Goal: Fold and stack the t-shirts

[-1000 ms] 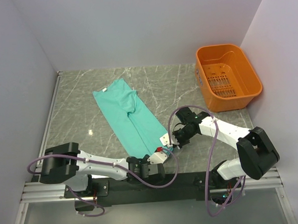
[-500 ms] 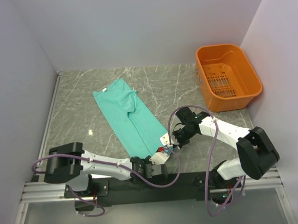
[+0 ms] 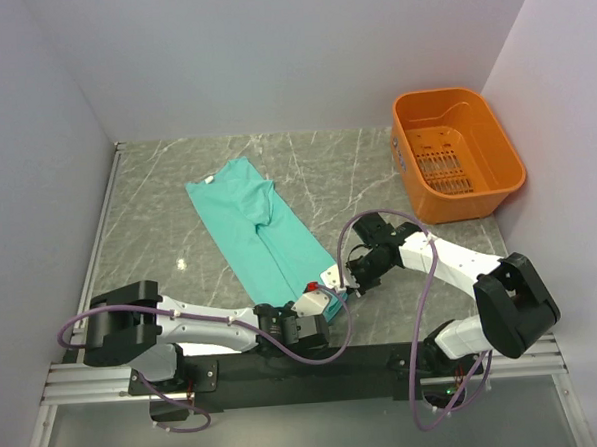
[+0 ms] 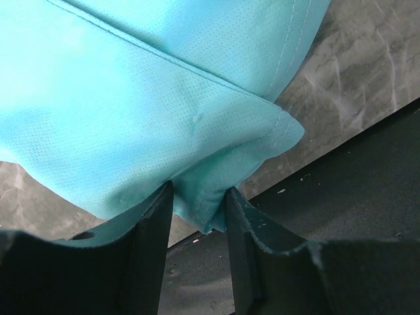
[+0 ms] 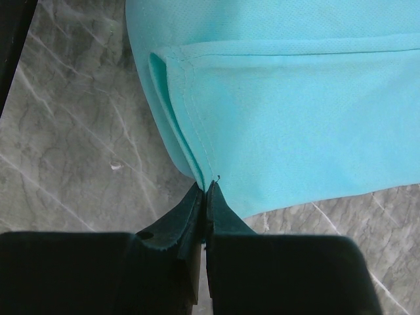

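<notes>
**T-shirt.** The teal t-shirt [image 3: 261,235] lies on the desk [image 3: 356,165], left of centre. It forms a long narrow strip running from far left to near right. The collar is at the far end. The near end reaches both hands, close to the arm bases.

**Left hand.** The left hand [image 3: 319,305] is at the near corner of the strip, just beside the desk's near edge. In the wrist view, a bunched corner of hemmed cloth fills the gap between the two fingers [image 4: 155,226] and touches both. The hand is about to close on this thick fold, with the fingers partly apart.

**Right hand.** The right hand [image 3: 342,279] is at the right edge of the near end, just beside the left hand. In its wrist view, the fingers [image 5: 187,216] are pressed together. They pinch the stitched hem at a folded corner.

**Basket.** An orange basket [image 3: 413,167] stands at the far right of the desk, well apart from the t-shirt.
</notes>
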`<act>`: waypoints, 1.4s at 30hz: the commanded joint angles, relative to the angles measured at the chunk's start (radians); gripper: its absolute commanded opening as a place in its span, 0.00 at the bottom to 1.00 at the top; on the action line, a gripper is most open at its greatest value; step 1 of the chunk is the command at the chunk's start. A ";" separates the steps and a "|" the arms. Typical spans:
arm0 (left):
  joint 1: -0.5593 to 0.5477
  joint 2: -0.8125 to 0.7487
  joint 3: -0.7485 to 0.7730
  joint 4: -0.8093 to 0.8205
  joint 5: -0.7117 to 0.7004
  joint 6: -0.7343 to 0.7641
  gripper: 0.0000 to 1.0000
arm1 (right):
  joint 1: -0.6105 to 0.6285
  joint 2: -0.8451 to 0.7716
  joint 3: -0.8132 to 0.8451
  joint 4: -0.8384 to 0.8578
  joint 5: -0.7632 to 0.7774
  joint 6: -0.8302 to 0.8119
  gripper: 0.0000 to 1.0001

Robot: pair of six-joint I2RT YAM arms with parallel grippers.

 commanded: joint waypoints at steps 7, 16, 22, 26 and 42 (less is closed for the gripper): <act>0.010 0.079 0.001 0.004 0.016 0.006 0.32 | -0.002 0.003 0.028 -0.003 -0.017 0.006 0.00; 0.009 -0.011 -0.028 0.044 0.062 0.026 0.01 | -0.002 0.008 0.033 -0.003 -0.017 0.016 0.00; 0.018 -0.172 -0.061 0.076 0.100 0.052 0.00 | -0.010 0.024 0.072 -0.040 -0.055 0.035 0.00; 0.042 -0.260 -0.097 0.113 0.149 0.081 0.01 | -0.011 0.032 0.114 -0.061 -0.083 0.056 0.00; 0.376 -0.554 -0.172 0.154 0.358 0.145 0.01 | -0.011 0.250 0.442 -0.261 -0.157 0.151 0.00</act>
